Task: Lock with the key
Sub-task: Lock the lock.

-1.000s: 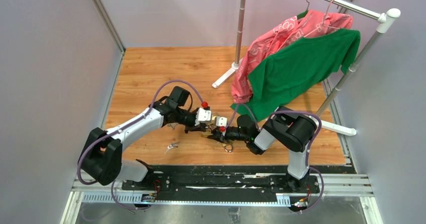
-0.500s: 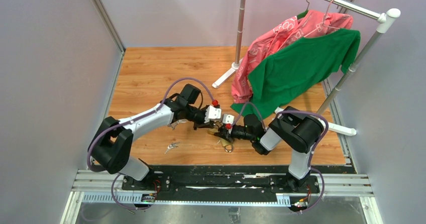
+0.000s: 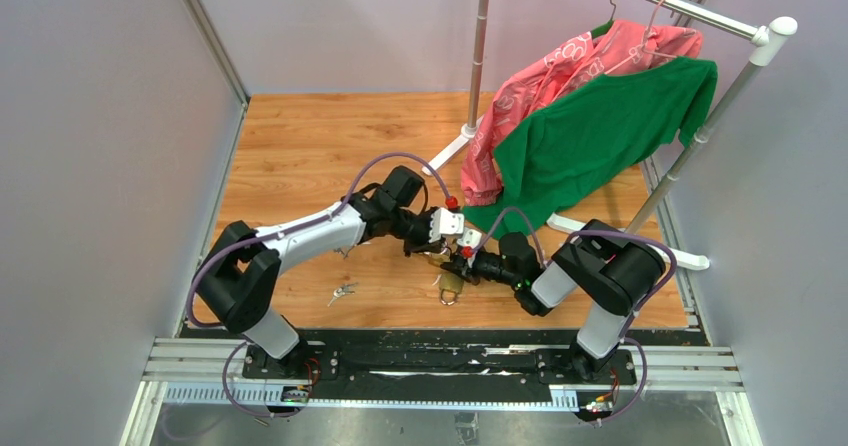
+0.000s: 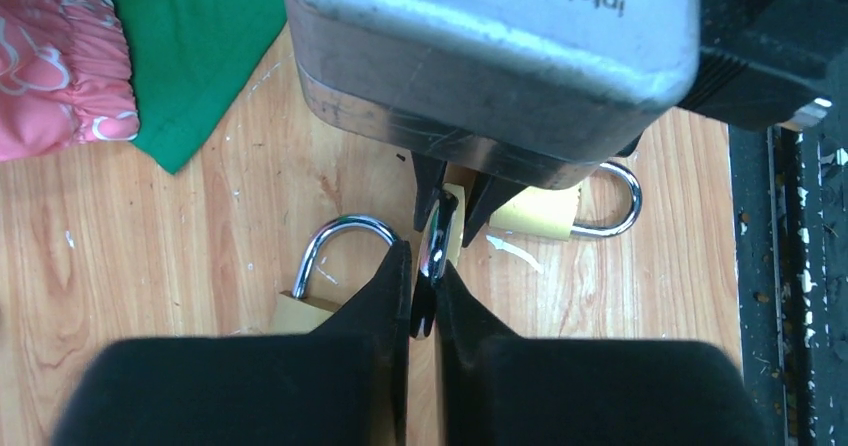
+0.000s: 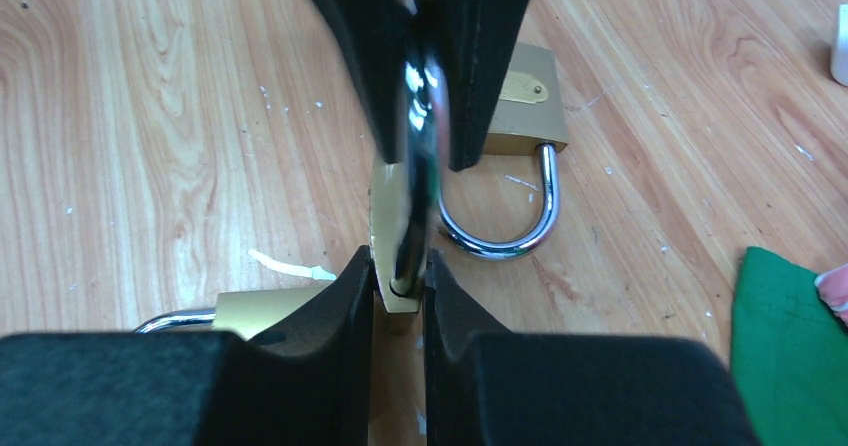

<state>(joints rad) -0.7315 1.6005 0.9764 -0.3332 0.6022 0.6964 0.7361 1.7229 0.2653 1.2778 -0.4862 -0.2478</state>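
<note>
A brass padlock [image 5: 386, 216] hangs edge-on just above the wooden floor between my two grippers. My right gripper [image 5: 400, 271] is shut on its brass body. My left gripper [image 4: 424, 266] comes from the opposite side and is shut on the padlock's chrome shackle [image 4: 436, 241]. In the top view the two grippers meet nose to nose near the middle of the floor, left gripper [image 3: 443, 249] against right gripper [image 3: 462, 262]. A small silver key [image 3: 342, 291] lies on the floor to the left, away from both grippers.
Two other brass padlocks with open shackles lie on the floor under the grippers [image 4: 535, 211] [image 4: 300, 311]. A clothes rack [image 3: 690, 11] carries a green shirt [image 3: 600, 131] and a pink garment [image 3: 560, 66]; its white foot [image 3: 445, 156] is close behind. Grey walls stand on both sides.
Both arms have shifted to the right and slightly back together, carrying the padlock between them. Neither grip has changed.
</note>
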